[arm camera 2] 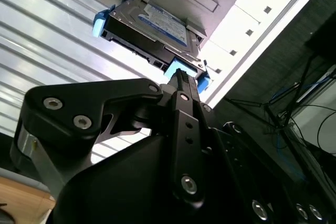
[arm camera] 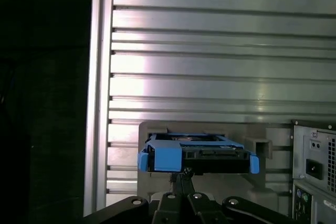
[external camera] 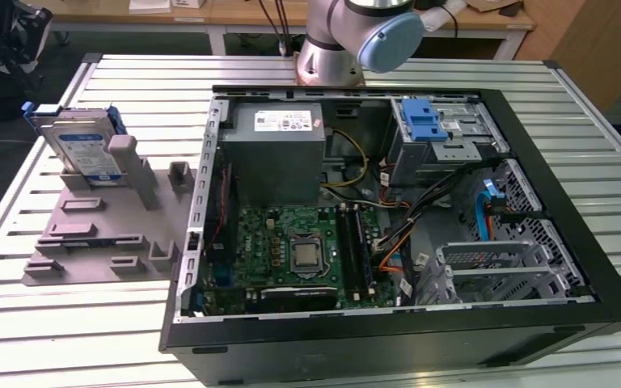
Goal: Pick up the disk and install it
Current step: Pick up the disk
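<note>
The disk [external camera: 78, 145] is a silver drive with a white-and-blue label in a blue plastic carrier. It stands on edge in a grey holder [external camera: 100, 230] at the exterior view's left, beside the open computer case [external camera: 526, 129]. In both wrist views the disk [arm camera 2: 149, 22] [arm camera: 197, 156] lies ahead of my gripper [arm camera 2: 179, 75] [arm camera: 181, 174]. The black fingers meet at a narrow tip, shut with nothing between them. The tip lines up with the carrier's blue edge but stands apart from the disk.
Inside the case are a grey power-supply box [external camera: 278, 153], a green motherboard [external camera: 300, 250], and a drive bay with a blue ridged latch [external camera: 424, 121]. The arm's base [external camera: 327, 61] stands behind the case. The slatted metal table [external camera: 73, 323] ends near the holder.
</note>
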You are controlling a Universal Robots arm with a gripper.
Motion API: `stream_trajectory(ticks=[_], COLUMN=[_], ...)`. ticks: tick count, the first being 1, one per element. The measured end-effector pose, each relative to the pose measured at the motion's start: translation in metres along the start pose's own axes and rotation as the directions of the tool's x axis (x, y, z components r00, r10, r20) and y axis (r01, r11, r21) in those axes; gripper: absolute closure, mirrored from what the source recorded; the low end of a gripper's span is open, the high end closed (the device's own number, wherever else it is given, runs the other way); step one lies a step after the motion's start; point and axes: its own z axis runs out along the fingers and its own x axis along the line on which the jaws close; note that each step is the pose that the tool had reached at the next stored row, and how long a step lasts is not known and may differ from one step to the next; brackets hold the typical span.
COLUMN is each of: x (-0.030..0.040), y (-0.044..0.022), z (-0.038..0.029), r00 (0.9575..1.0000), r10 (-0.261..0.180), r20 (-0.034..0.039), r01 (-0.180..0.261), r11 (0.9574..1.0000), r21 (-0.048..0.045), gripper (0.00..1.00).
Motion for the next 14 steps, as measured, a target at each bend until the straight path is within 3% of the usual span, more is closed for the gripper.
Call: stream_trajectory(ticks=[9, 14], x=[0.0001, 0.0001], y=[0.0, 0.0], z=[0.0, 0.0003], r00=[0.997, 0.9863], r10=[-0.077, -0.165], r20=[-0.0034, -0.007], r01=[0.077, 0.165], r11=[0.997, 0.9863], r21=[-0.002, -0.0046], gripper=[0.89, 0.89])
